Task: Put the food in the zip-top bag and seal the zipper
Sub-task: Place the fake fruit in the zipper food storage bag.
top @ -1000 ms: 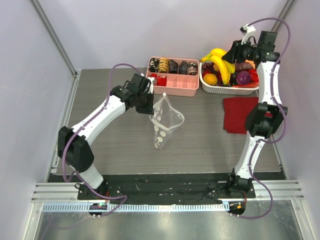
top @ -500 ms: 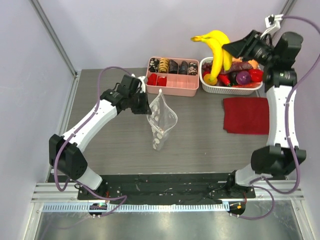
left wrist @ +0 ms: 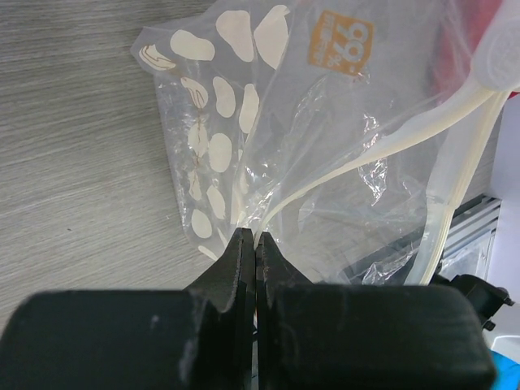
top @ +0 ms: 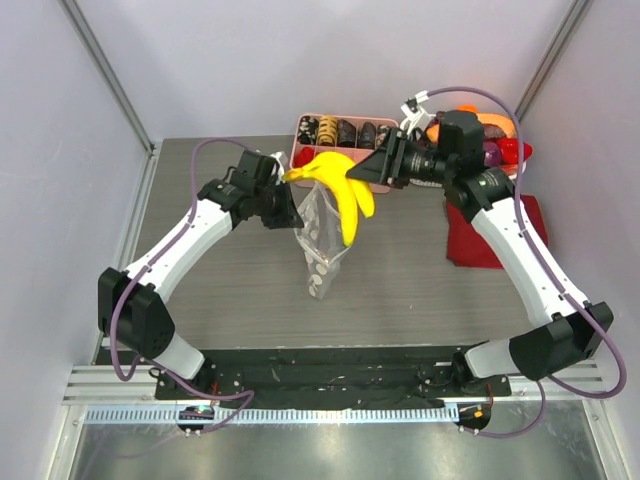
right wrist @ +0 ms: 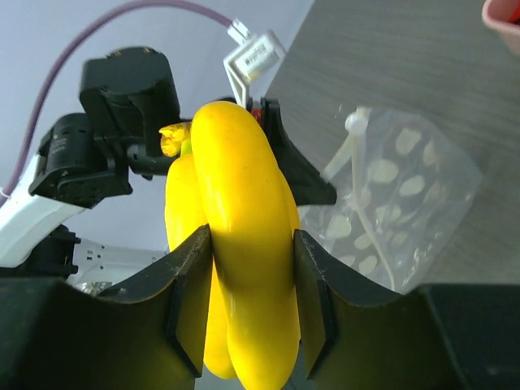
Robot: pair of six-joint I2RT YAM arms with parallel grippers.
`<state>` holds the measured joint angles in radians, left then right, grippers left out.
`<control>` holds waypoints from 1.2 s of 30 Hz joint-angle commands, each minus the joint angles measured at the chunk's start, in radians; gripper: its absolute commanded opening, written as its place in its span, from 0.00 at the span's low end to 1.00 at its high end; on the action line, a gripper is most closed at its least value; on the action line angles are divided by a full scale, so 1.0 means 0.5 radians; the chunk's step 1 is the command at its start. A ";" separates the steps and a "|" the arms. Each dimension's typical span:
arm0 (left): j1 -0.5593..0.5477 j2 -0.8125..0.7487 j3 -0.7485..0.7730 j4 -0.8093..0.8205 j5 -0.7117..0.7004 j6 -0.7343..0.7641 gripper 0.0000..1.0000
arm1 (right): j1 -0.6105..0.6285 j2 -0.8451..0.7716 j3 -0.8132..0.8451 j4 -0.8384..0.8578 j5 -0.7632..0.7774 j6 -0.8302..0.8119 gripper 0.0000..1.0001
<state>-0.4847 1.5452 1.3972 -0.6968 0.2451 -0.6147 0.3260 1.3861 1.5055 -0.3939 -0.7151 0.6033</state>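
Top view: the right gripper [top: 378, 170] is clamped on the banana bunch [top: 347, 200], which hangs over the bag [top: 322, 255] dangling below the left gripper [top: 296, 212].

Left wrist: its jaws are pinched on the bag's lip, with the zipper [left wrist: 382, 154] ahead.

Right wrist: the bag's mouth lies beyond the fingers. Best to lower the bunch tip-first, centred over the opening.

The table [top: 420, 290] was grey with a wood grain. At 12 o'clock a pink compartment tray [top: 345, 118] sat on it, and toy fruit [top: 508, 150] showed at 1 o'clock (what held it was hidden behind an arm). A red cloth [top: 462, 248] lay flat at 3 o'clock. Near the centre, the lower end of the dotted zip-top bag [top: 320, 272] rested on the surface. A black strip [top: 340, 375] ran along 6 o'clock.
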 commanded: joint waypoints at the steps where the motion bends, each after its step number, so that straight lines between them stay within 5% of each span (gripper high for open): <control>1: 0.006 -0.084 0.028 0.041 -0.051 -0.056 0.00 | 0.087 -0.054 0.075 -0.371 0.154 0.057 0.01; 9: 0.006 -0.127 0.056 0.025 -0.214 -0.136 0.00 | 0.228 -0.002 0.195 -0.875 0.763 -0.096 0.01; 20: -0.034 -0.090 0.135 -0.005 -0.058 -0.182 0.00 | 0.789 0.044 0.305 -0.903 1.764 -1.006 0.01; 30: -0.114 -0.065 0.188 -0.018 0.166 -0.185 0.00 | 1.137 0.139 0.490 -1.176 1.743 -2.249 0.01; 36: -0.114 -0.047 0.176 0.010 0.482 -0.237 0.00 | 1.253 -0.078 0.235 -1.155 1.728 -2.976 0.01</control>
<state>-0.5404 1.5230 1.4528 -0.7143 0.3473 -0.7082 0.9150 1.4555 1.6791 -0.9749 0.1364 -0.5674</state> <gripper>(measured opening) 0.017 0.450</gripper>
